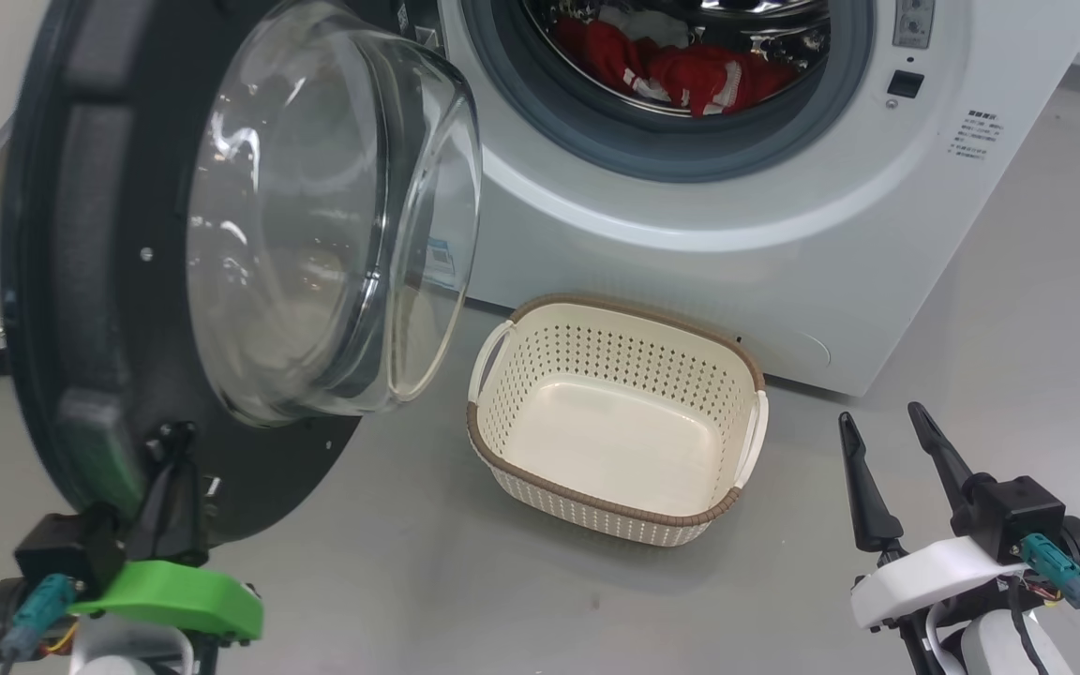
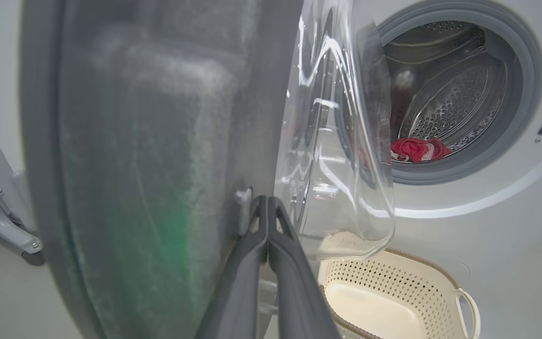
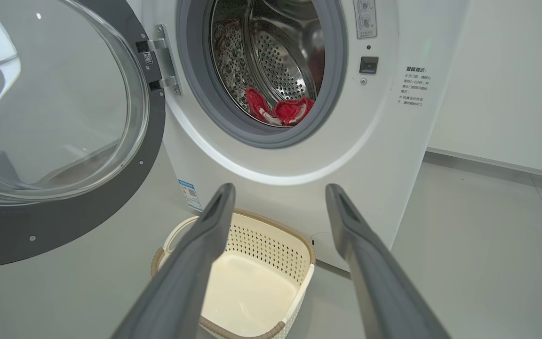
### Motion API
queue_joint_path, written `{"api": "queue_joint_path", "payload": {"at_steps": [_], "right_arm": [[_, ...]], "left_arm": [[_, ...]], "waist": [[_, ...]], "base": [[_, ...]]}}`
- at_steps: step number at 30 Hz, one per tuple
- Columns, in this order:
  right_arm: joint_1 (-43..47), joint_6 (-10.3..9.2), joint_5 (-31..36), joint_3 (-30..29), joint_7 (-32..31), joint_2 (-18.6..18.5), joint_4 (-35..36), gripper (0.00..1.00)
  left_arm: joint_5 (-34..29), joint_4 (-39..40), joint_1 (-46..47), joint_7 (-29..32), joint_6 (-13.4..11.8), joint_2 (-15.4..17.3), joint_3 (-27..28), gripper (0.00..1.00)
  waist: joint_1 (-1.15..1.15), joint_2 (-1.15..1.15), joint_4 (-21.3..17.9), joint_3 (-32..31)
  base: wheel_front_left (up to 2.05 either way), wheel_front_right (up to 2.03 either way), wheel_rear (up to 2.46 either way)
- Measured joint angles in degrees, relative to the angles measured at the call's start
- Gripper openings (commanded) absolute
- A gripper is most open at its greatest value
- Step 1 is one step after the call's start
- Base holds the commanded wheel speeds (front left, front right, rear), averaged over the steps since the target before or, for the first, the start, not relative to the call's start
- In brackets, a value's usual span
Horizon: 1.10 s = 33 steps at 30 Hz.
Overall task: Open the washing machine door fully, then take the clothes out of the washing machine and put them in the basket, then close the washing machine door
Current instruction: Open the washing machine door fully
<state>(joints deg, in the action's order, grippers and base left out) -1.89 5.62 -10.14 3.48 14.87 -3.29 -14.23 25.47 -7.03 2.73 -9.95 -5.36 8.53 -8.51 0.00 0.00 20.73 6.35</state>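
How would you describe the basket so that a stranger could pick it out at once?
Start at the big white front-loading washing machine, its round black-rimmed glass door swung open. On the grey floor just before it stands a small rectangular cream plastic basket. Perforated sides, a brown woven-look rim and two side handles set it apart; it is empty.

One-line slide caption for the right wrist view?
Open right end effector faces the washer: door swung open, red clothes in the drum, empty basket in front.
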Motion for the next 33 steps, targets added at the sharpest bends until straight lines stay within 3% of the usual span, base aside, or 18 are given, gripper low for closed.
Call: {"api": "queue_joint_path", "payload": {"at_steps": [18,33], "right_arm": [[-1.95,0.37,0.7,-1.15,0.0,-0.88,1.52,1.0],[-3.84,0.81,1.22,-1.72,0.0,-2.14,1.93,1.0]], "left_arm": [[3.07,-3.86,4.82,-3.07,-0.76,1.44,11.23,0.0],[4.69,-8.38,9.79,-3.82,-0.89,1.88,15.75,0.0]], "waist": [[0.0,0.0,-1.12,4.3],[0.0,0.0,-1.2,7.74]], "base": [[0.0,0.0,0.0],[0.0,0.0,0.0]]}}
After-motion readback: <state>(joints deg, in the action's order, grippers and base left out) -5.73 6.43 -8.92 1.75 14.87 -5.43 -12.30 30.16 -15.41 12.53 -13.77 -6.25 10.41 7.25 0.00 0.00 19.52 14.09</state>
